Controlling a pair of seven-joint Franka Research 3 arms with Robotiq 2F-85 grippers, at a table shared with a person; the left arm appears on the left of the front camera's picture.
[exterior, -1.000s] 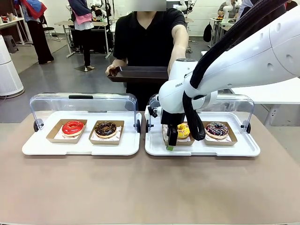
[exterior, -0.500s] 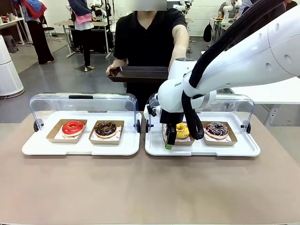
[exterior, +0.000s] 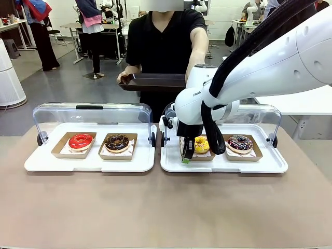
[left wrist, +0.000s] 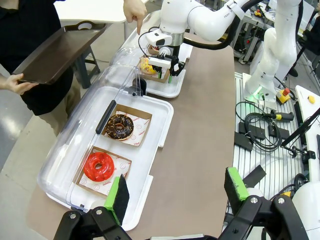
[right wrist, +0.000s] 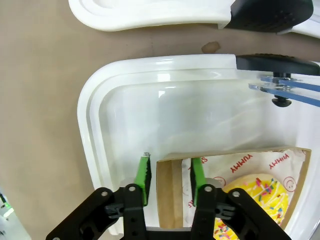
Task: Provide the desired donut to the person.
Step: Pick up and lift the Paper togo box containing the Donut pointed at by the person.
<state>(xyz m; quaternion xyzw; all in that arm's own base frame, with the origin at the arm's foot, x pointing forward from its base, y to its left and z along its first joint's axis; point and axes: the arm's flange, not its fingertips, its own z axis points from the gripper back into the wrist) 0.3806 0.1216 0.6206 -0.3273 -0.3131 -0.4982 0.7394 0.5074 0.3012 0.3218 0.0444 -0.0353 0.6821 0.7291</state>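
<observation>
Closing on the side wall of the box (right wrist: 167, 200) that held the yellow donut (exterior: 202, 143), the right tool (exterior: 185, 158) had its green pads not yet pressed on the cardboard, one pad inside the box and one outside. That box sat at the left end of the right tray (exterior: 270, 166). The yellow donut lay in the box, just beside the inner pad. A sprinkled donut (exterior: 240, 142) sat in its own box next to it. The left tray (exterior: 31, 165) held a red donut (exterior: 81, 141) and a chocolate donut (exterior: 117, 142), each boxed. Both clear lids (exterior: 88, 111) stood swung open at the far side. The left tool (left wrist: 176, 187) was spread wide, gripping nothing, and hovered over the worktop (exterior: 155, 207) near the left tray's end by the red donut. The person (exterior: 163, 36) stood at the far side with a dark tray (exterior: 153, 82) in one hand; the other hand (left wrist: 135, 10) pointed a finger down over the right tray.
</observation>
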